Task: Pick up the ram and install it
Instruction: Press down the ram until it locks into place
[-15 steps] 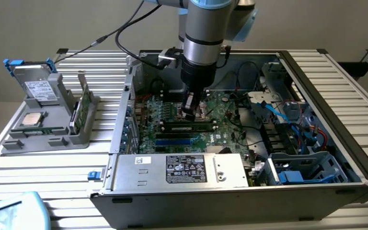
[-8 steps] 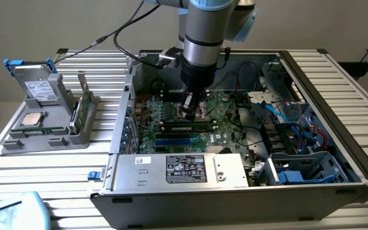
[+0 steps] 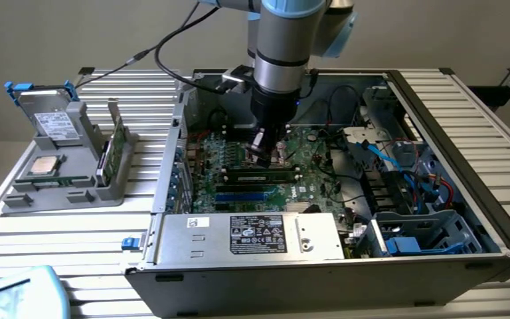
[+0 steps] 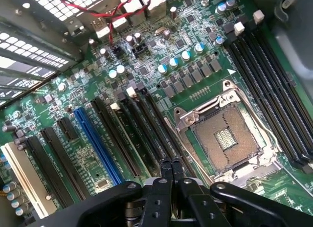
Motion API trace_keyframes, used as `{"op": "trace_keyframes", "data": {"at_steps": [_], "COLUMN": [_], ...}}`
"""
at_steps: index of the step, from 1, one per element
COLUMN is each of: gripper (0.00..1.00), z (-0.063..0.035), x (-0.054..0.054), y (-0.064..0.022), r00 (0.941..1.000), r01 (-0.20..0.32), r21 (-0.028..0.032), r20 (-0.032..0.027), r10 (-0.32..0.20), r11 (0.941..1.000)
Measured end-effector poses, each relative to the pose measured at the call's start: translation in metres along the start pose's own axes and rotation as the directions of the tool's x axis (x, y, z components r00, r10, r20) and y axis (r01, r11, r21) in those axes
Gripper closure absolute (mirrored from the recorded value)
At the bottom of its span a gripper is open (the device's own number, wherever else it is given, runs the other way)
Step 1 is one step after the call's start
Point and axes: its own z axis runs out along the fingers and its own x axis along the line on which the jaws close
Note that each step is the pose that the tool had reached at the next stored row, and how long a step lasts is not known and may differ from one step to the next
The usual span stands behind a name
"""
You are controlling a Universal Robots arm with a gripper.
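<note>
Green ram (image 3: 257, 177) was seen lying along a slot at the centre of the exterior view, inside the open computer case (image 3: 467, 219), with the gripper (image 3: 264, 157) just above it, its fingers (image 4: 170, 169) pressed together and holding nothing. Uneven seating could be judged the risk, should pressure fall on one end only. An open CPU socket (image 4: 226, 139) lay close beside the fingertips. Blue cables (image 3: 414, 166) crowded the case's right side.
</note>
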Motion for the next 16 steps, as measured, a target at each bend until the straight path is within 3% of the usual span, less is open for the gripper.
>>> {"op": "trace_keyframes", "data": {"at_steps": [9,16], "gripper": [0.90,0.90], "z": [0.0021,0.0037], "x": [-0.0001,-0.0002], "y": [-0.0001,-0.0002], "r00": [0.9951,0.9830], "r01": [-0.098,-0.182], "r21": [-0.0072,-0.0122], "r20": [0.0175,0.0272], "r10": [0.098,0.182], "r11": [0.9952,0.9833]}}
